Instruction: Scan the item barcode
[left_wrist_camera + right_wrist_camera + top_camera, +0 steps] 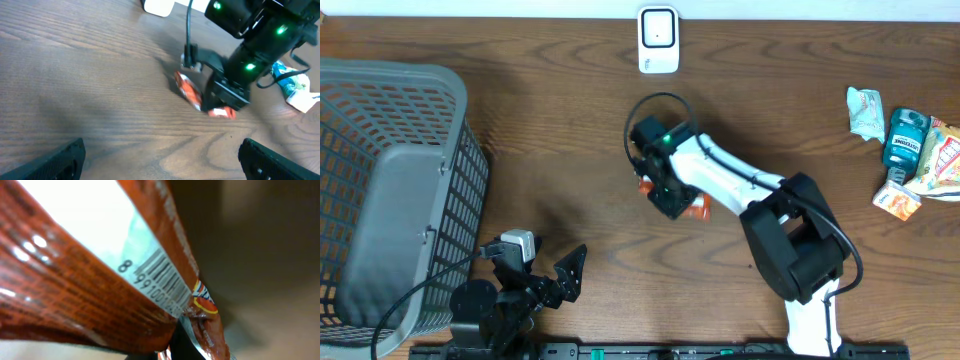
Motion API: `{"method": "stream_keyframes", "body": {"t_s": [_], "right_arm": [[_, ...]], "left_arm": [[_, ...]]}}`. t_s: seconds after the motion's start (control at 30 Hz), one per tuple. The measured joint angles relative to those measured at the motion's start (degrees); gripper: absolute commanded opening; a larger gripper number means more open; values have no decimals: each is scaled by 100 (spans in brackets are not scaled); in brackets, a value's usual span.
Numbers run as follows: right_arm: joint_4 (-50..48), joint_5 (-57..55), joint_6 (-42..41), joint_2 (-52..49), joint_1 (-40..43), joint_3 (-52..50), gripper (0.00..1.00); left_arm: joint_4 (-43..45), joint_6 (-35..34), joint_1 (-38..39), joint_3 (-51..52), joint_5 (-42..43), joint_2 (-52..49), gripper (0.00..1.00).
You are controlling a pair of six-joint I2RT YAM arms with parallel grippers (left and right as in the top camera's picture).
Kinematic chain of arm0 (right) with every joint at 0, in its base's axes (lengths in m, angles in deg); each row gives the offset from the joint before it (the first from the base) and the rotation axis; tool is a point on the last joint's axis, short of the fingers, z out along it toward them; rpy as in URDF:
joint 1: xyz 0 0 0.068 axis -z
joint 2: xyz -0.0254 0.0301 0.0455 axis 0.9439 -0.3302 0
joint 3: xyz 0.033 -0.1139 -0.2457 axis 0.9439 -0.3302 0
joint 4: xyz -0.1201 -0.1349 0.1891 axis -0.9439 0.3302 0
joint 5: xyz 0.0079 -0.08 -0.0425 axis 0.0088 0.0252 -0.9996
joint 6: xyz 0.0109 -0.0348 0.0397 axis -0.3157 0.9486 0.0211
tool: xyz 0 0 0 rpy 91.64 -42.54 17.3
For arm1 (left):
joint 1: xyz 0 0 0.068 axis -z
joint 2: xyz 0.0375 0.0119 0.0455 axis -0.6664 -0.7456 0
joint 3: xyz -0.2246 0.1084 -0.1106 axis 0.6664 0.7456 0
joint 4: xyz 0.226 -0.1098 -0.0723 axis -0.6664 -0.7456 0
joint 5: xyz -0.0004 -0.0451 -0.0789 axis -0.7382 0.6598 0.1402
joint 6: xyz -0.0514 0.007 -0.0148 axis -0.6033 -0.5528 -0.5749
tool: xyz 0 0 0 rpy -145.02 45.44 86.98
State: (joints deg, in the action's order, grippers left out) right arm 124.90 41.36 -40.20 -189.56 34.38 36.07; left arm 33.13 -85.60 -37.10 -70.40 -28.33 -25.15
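- Orange packet (697, 208) sits in the grip of the right gripper (669, 197), over the middle of the table (550, 130). Its glossy ends stick out on either side of the jaws.
- From the left wrist view, the packet (189, 93) hangs low at the gripper's tip, close to the wood. Whether it touches the surface cannot be told.
- The right wrist view is filled by the packet's crinkled foil (75, 280). A printed barcode (160, 277) with digits beside it runs diagonally across a white patch.
- The right gripper is clenched on the packet.
- The left gripper (560, 280) rests near the front edge at the left, jaws spread wide and grasping nothing, well apart from the packet.
- Counted: one orange packet and one white scanner (658, 40), which stands at the far edge of the table beyond the right gripper.
- One grey mesh basket (420, 75) stands at the left side.
- Four other goods cluster at the right edge: a pale crumpled wrapper (865, 112), a teal container (905, 138), a small orange-and-white box (897, 198) and a yellow-red pouch (942, 155).
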Motion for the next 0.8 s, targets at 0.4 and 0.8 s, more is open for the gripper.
{"method": "stream_keyframes", "body": {"t_s": [0.4, 0.8], "right_arm": [[732, 3665, 1045, -2, 968, 256, 20], [284, 2037, 850, 636, 358, 210, 60]], "left_arm": [[-2, -2, 0, 0, 2, 0, 98], [-2, -2, 0, 0, 2, 0, 98]]}}
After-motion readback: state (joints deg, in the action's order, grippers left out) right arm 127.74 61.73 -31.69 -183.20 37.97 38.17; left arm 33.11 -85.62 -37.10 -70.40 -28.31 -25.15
